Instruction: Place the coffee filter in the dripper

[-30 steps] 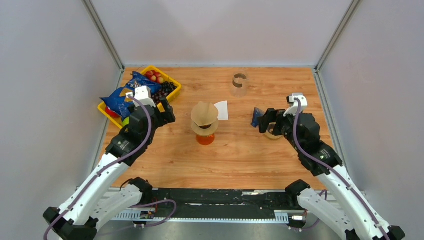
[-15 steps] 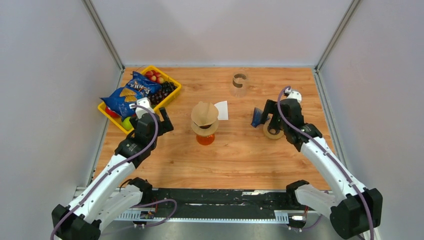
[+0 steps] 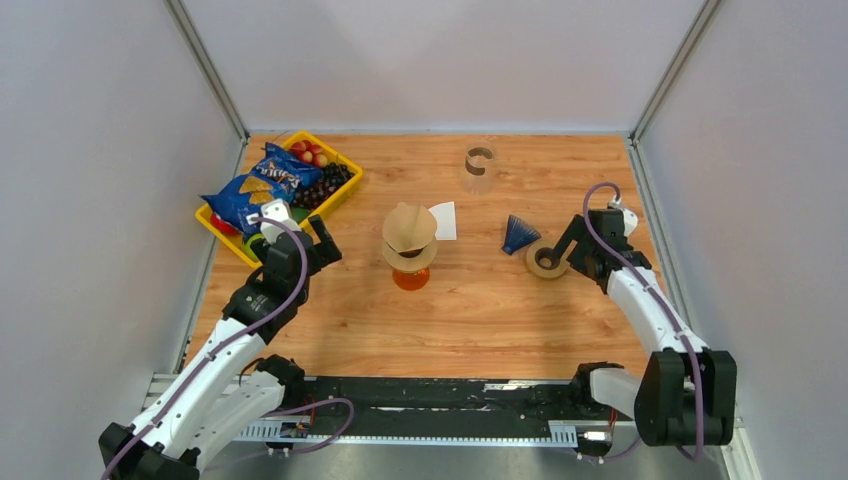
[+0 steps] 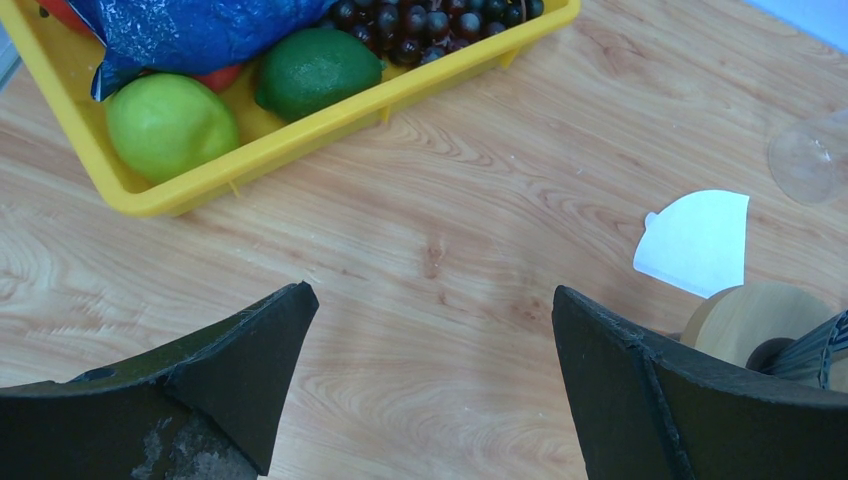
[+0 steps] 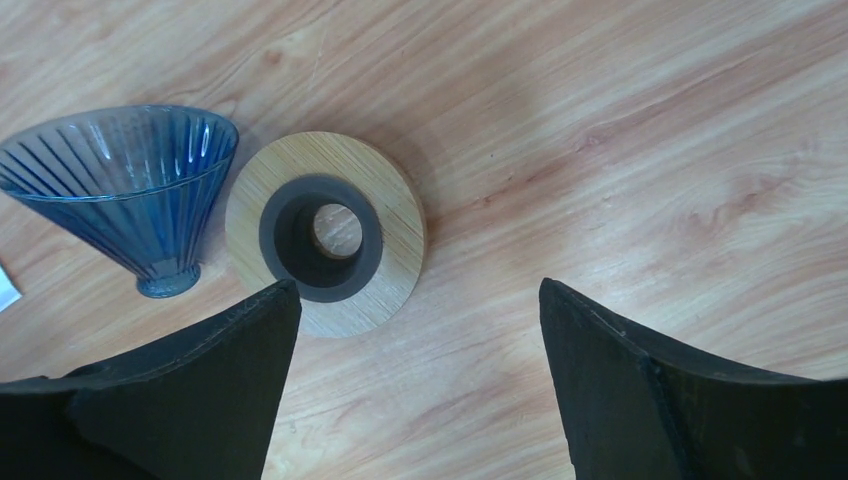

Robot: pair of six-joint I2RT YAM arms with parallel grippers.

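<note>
A brown paper filter point(image 3: 409, 227) sits in a dripper with a wooden collar point(image 3: 408, 257) on an orange base point(image 3: 411, 279) at mid-table. The collar shows at the lower right of the left wrist view point(image 4: 752, 316). A white paper filter point(image 3: 444, 220) lies flat just right of it point(image 4: 697, 240). A blue glass dripper cone point(image 3: 517, 235) lies on its side point(image 5: 125, 185) beside a wooden ring point(image 3: 546, 261) point(image 5: 395, 240). My left gripper point(image 3: 325, 243) point(image 4: 430, 300) is open and empty left of the dripper. My right gripper point(image 3: 573, 250) point(image 5: 415, 285) is open and empty just right of the ring.
A yellow tray point(image 3: 345, 192) point(image 4: 300, 130) at the back left holds a blue chip bag point(image 3: 258, 187), grapes point(image 4: 430, 20), a lime point(image 4: 315, 70) and a green fruit point(image 4: 170, 125). A clear glass point(image 3: 480, 168) point(image 4: 812, 160) stands at the back centre. Grey walls close in both sides.
My right gripper has come down and a little to the right, near the blue cone, which stays on the table. My left gripper has pulled back a little toward the near left.
</note>
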